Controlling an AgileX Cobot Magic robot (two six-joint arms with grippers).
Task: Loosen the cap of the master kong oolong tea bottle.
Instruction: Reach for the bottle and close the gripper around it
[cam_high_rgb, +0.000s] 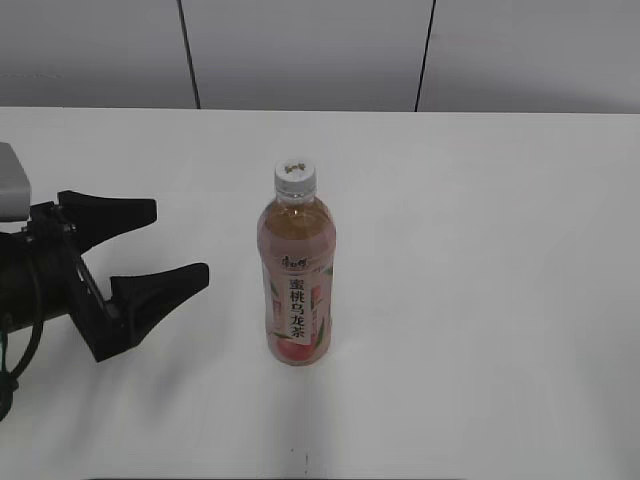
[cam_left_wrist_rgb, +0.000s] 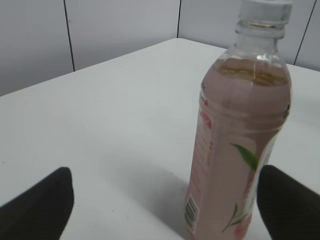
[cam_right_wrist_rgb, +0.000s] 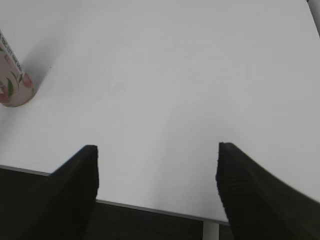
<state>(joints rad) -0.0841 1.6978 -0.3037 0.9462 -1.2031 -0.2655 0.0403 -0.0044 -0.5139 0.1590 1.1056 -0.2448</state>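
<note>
The master kong oolong tea bottle (cam_high_rgb: 297, 280) stands upright on the bench (cam_high_rgb: 480, 250), cap (cam_high_rgb: 296, 177) on. The left gripper (cam_high_rgb: 170, 245), fingers spread wide, sits beside it, not touching. The right gripper (cam_right_wrist_rgb: 157, 165) fingers are apart, empty.

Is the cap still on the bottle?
On: the white cap sits atop the upright bottle; how tightly, cannot tell.

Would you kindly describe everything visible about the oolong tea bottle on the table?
The master kong oolong tea bottle is slim, clear plastic, filled almost to the shoulder with pale pinkish-amber tea. A white-and-pink peach label with vertical black characters wraps its body, with a barcode on one side. The white ribbed cap sits on its neck. It stands upright near the middle of the white table, resting only on the tabletop; nothing grips it.
</note>
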